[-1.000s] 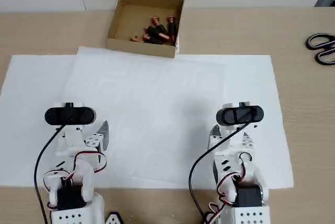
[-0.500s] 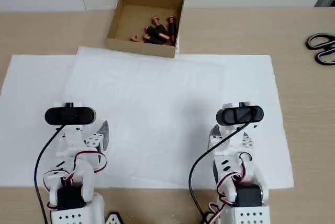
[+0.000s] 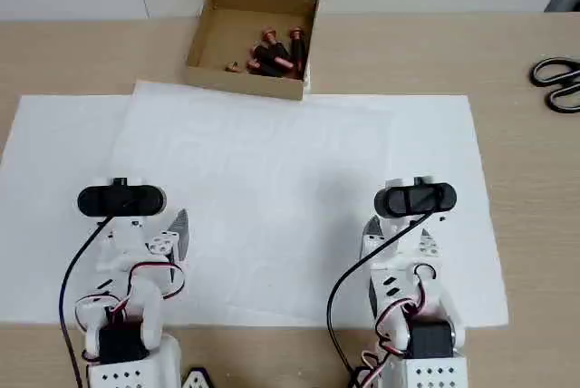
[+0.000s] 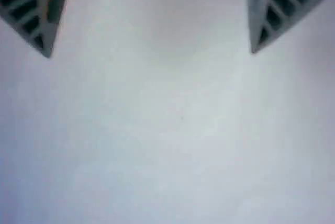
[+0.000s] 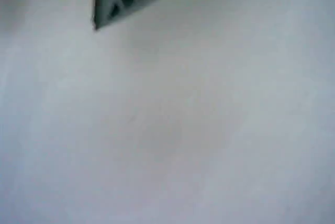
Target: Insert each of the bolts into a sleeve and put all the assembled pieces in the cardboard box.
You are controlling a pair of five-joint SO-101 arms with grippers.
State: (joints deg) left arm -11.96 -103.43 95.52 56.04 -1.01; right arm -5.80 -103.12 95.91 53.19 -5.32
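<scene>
The cardboard box stands at the back of the table, left of centre. Several assembled bolt-and-sleeve pieces, copper and black, lie in its right half. My left gripper is at the front left, low over the white paper and far from the box. The left wrist view shows the left gripper open, with bare paper between its fingertips. At the front right, my right gripper also hangs just above the paper, holding nothing that I can see.
A large white paper sheet covers the middle of the wooden table. Black-handled scissors lie at the far right edge.
</scene>
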